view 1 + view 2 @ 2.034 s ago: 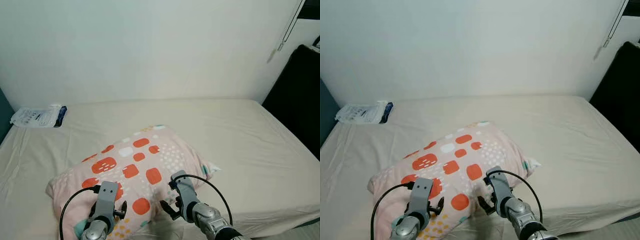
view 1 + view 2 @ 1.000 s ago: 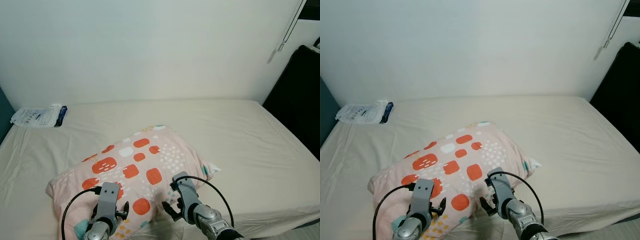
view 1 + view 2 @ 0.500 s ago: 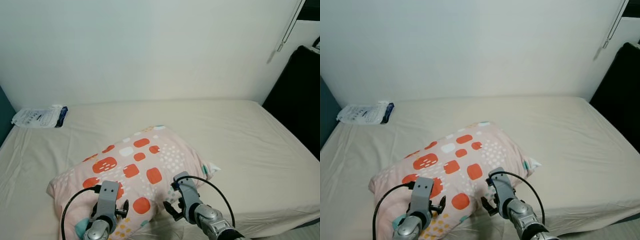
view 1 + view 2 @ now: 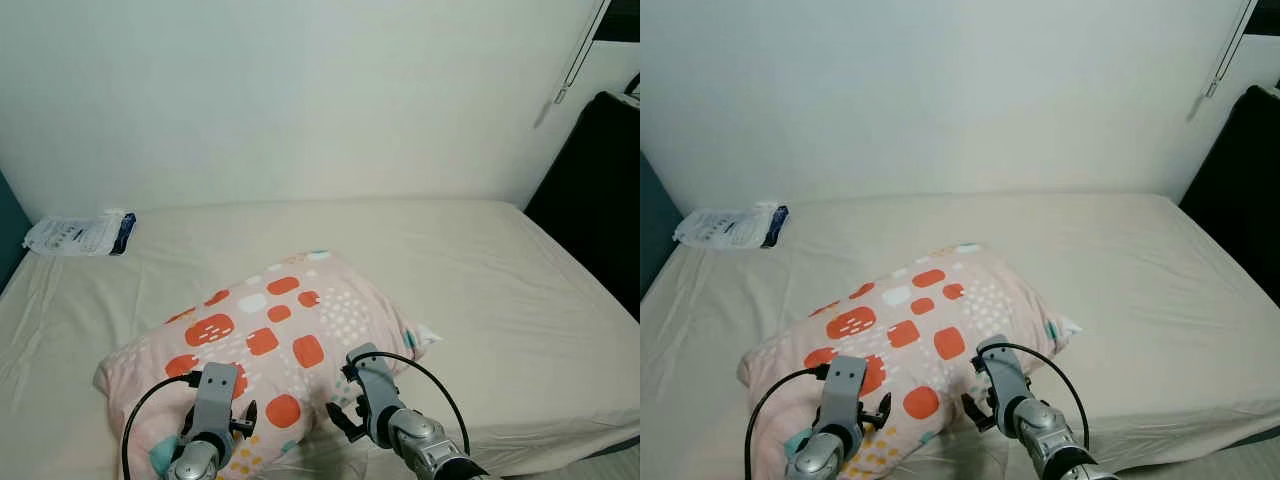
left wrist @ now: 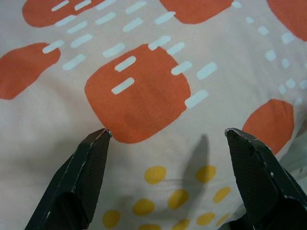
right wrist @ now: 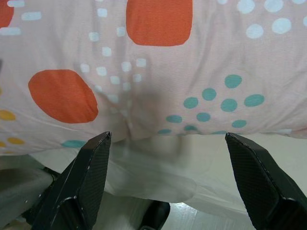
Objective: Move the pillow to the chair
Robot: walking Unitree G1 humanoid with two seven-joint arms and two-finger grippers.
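Both the left pincer [image 5: 165, 177] and right pincer [image 6: 165, 179] hover spread wide at the pink patterned pillow [image 4: 270, 345] lying near the bed's [image 4: 520, 300] front edge.

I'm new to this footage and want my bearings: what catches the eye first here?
A pink pillow with orange patches lies on the near part of a beige bed. Both tools hover open at its near edge, the left tool over the patterned top, the right tool at the pillow's lower side. A white packet sits in the bed's far left corner.
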